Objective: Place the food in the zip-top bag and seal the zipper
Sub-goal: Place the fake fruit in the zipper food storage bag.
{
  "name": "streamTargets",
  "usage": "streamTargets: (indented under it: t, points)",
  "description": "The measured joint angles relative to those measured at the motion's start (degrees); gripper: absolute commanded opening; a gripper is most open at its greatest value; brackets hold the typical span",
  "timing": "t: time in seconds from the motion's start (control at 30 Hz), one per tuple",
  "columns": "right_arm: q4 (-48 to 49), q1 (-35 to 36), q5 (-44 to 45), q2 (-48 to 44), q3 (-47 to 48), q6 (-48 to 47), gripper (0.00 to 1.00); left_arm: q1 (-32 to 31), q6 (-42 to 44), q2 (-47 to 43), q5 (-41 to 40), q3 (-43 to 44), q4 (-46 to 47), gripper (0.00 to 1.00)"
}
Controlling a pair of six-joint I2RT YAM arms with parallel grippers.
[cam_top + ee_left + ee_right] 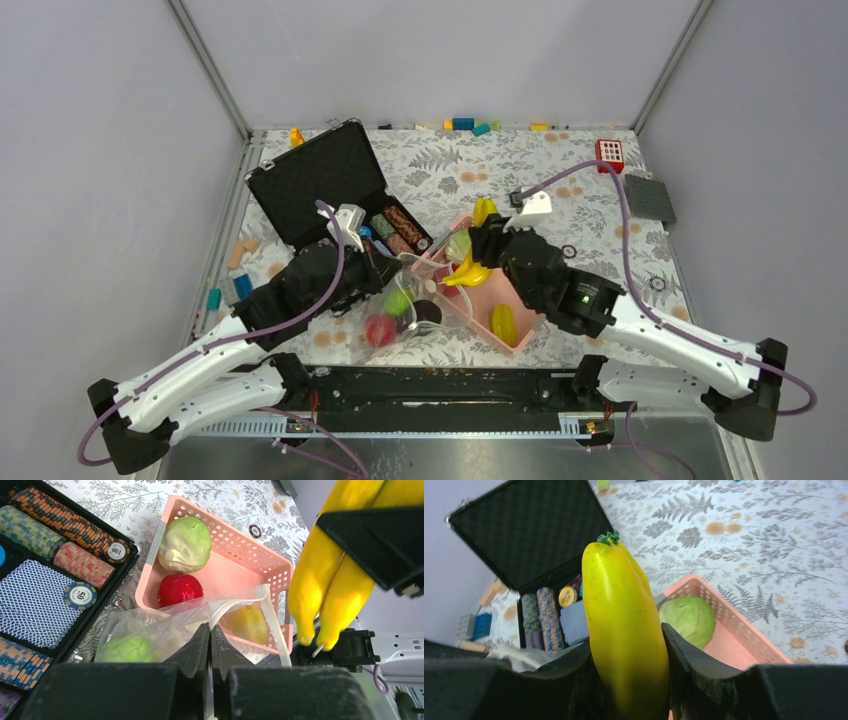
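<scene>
Open black chip case (318, 185) sits at left on the table (560, 160). The left gripper (210, 636) is clenched on the mouth edge of the zip-top bag (150, 627), with lime (127, 649) and red apple (380, 330) inside. Just right of it, the pink basket (250, 550) holds cabbage (185, 544) and a second apple (180, 590). The right gripper (629, 665) grasps the bananas (621, 595), raised over the basket near the bag mouth.

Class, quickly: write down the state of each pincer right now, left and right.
Left pincer: closed, pinching the edge of the zip-top bag.
Right pincer: closed, holding the yellow bananas.
</scene>
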Motion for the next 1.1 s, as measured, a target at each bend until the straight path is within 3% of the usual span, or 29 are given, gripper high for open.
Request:
streamTargets:
  t: [0.33, 0.6, 0.87, 1.1]
  points:
    - [1.29, 11.15, 10.23, 10.08, 1.44, -0.94, 0.16, 0.0, -0.79, 0.68, 0.31, 0.02, -0.5, 0.0]
    - [5.53, 16.96, 14.75, 17.11, 3.96, -1.22, 0.26, 0.0, -1.64, -0.07, 0.66, 0.02, -0.92, 0.0]
    - [10.6, 20.37, 14.91, 20.87, 5.62, -2.6, 0.52, 0.02, -2.99, -0.83, 1.6, 0.02, -1.22, 0.0]
    - [11.19, 21.42, 17.73, 23.65, 6.93, -3.87, 0.68, 0.31, -3.45, -1.99, 2.16, 0.0, -1.88, 0.0]
